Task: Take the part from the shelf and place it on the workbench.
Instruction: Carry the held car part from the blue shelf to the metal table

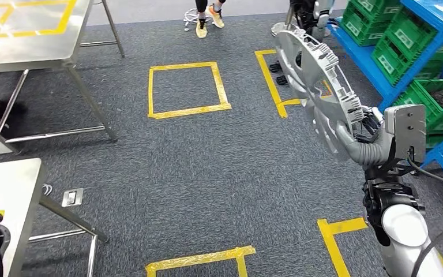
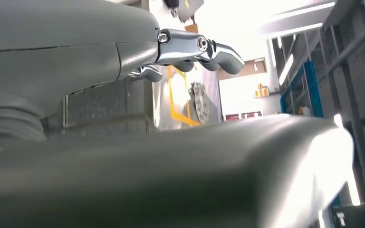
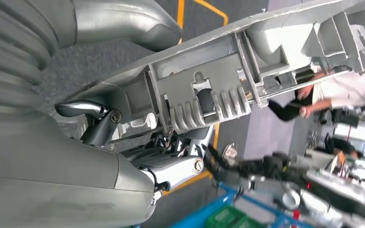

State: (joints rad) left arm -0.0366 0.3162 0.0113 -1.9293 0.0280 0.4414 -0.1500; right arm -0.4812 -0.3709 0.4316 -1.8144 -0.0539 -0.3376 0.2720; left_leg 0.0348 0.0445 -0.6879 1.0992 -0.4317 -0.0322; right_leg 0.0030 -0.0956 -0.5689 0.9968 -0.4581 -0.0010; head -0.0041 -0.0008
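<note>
grey carpet with yellow tape squares (image 1: 188,90) lies open at centre. steel workbench (image 1: 11,190) edge near left; blue shelf with green crates (image 1: 404,52) far right. right hand (image 1: 364,144) grips the large silver ribbed cast part (image 1: 317,81), raised beside the shelf. left hand (image 2: 190,52) holds nothing, fingers slightly curled.

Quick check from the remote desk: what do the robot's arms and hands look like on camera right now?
Right arm: glossy white-silver shell, black joint, black cable alongside, grey ribbed wrist cover, grey box module. Right hand and left hand: matte grey covers, polished chrome fingers with visible pivot screws.
</note>
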